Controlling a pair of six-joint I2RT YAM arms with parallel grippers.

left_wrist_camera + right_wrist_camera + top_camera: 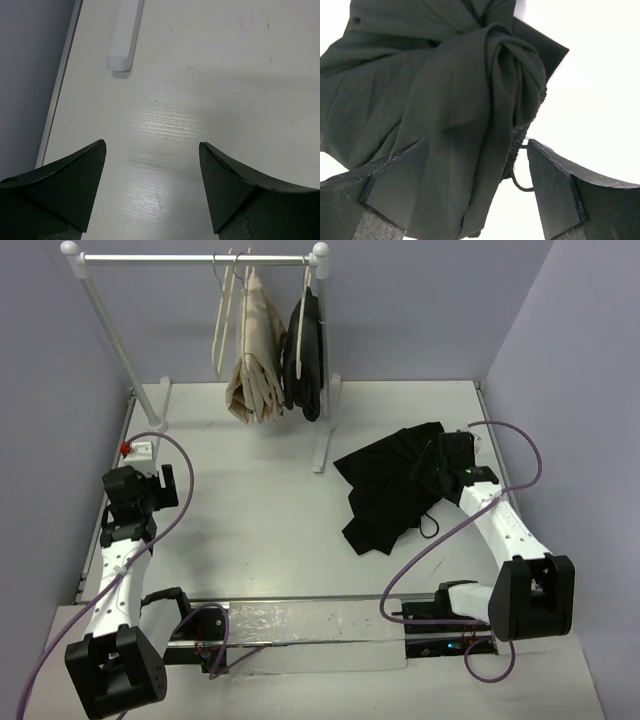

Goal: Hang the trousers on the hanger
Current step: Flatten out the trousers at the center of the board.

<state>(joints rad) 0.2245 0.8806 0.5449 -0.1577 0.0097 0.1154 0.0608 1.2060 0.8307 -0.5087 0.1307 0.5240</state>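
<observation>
Black trousers fill right tool's view; hanger shows only overhead.

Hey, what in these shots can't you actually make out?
Top view: right gripper fingers blend into the black trousers.
Top view: white hanger is too thin to trace its shape.
Right wrist view: the trousers' outline is cut off by the frame edges.

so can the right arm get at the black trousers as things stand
Probably yes: the right gripper hangs directly over the trousers, its jaws open around a bunched fold, and nothing covers the cloth.
</observation>
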